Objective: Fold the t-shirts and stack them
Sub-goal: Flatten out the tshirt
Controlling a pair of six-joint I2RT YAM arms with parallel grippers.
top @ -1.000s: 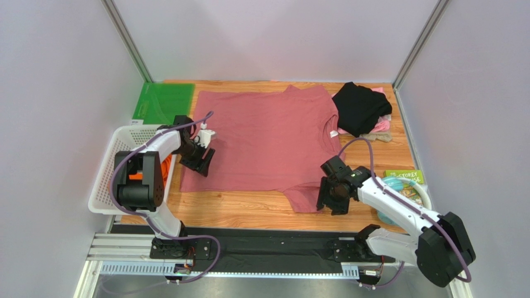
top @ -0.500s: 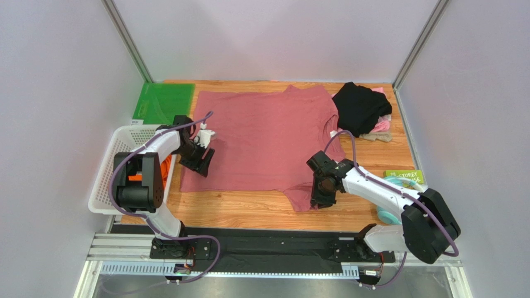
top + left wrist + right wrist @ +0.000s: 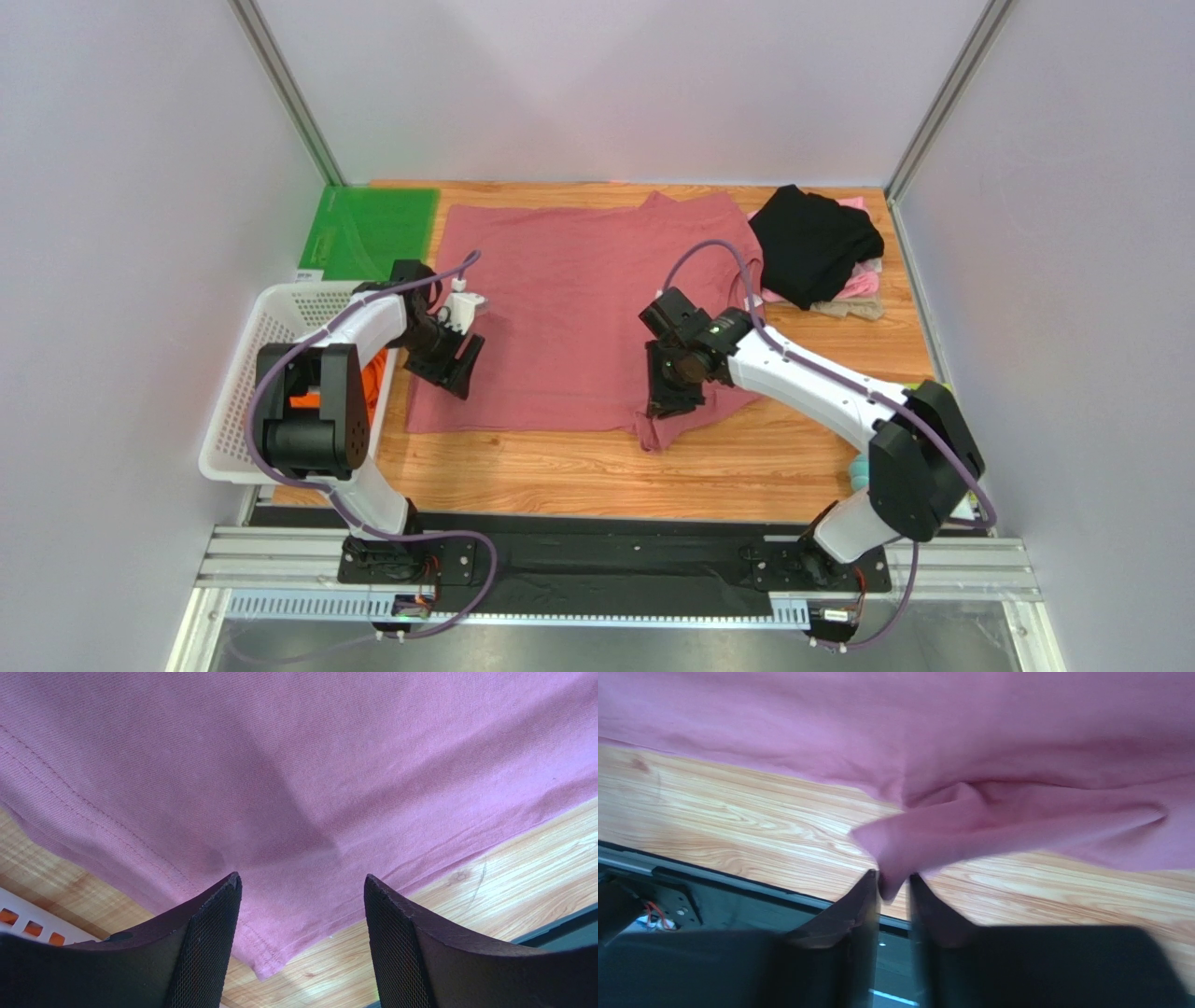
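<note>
A large dusty-rose t-shirt (image 3: 561, 301) lies spread flat on the wooden table. My right gripper (image 3: 668, 398) is shut on its near right sleeve (image 3: 990, 829), and a fold of cloth is pinched between the fingertips of that gripper (image 3: 894, 876). The sleeve is drawn leftward toward the shirt's body. My left gripper (image 3: 449, 367) hovers open over the shirt's near left hem corner (image 3: 270, 962); the left gripper (image 3: 302, 878) holds nothing. A black t-shirt (image 3: 814, 241) lies bunched on a pale pink one (image 3: 861, 284) at the back right. Orange cloth (image 3: 373, 375) shows in the basket.
A white mesh basket (image 3: 267, 350) stands at the left table edge beside my left arm. A green board (image 3: 368, 231) lies at the back left. The black base rail (image 3: 603, 539) runs along the near edge.
My right gripper has closed on the sleeve and carried it left and away from the near edge, folding it toward the shirt's body. The left arm has not moved.
</note>
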